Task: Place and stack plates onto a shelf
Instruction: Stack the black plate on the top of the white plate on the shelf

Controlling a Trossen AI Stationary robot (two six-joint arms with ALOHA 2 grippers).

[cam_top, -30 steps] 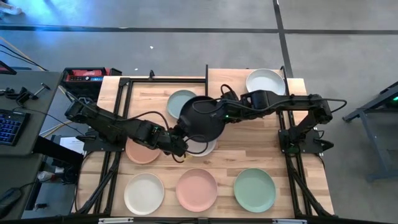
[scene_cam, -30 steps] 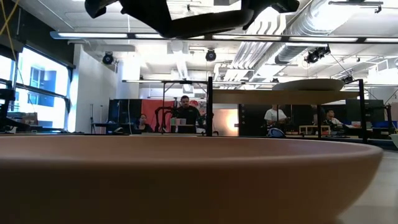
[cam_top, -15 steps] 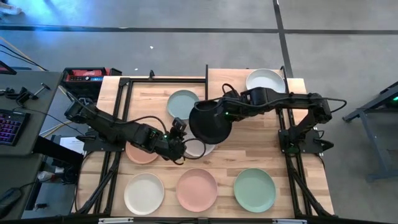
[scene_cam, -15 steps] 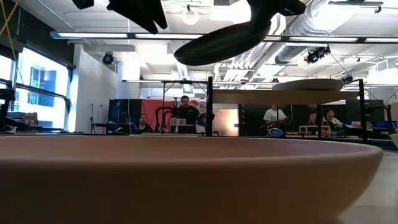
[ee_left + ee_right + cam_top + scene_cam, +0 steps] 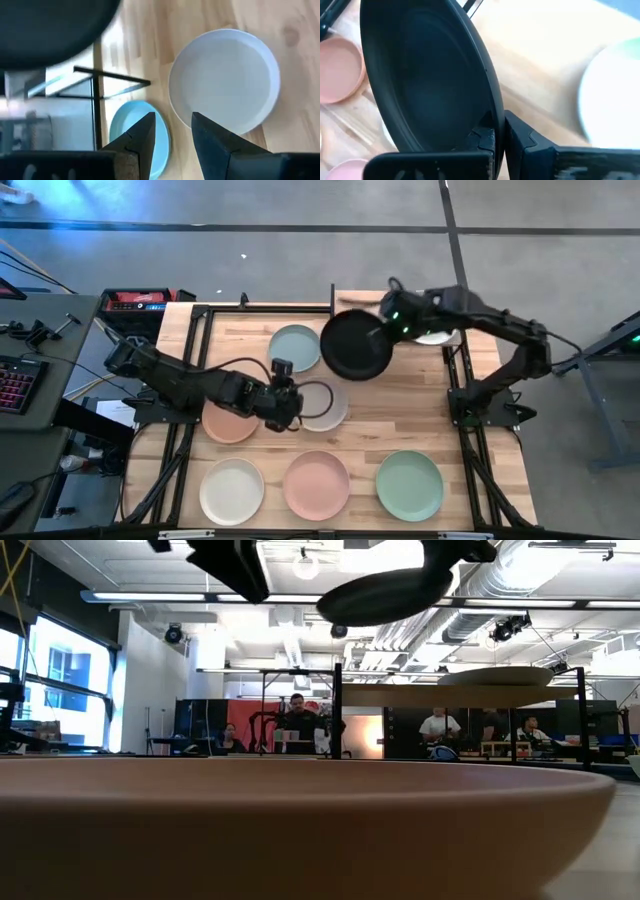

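Open-plan robotics lab: exposed ceiling ducts [image 5: 500,580], strip lights [image 5: 200,597], seated people [image 5: 297,720] at workstations, keyboard [image 5: 14,385] beside the counter [image 5: 400,395].

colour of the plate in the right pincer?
Black plate, clearest in the high view; right pincer grips its rim.

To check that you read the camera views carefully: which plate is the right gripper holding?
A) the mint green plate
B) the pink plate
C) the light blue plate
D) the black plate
D: the right gripper is shut on the rim of the black plate, held up in the air near the shelf.
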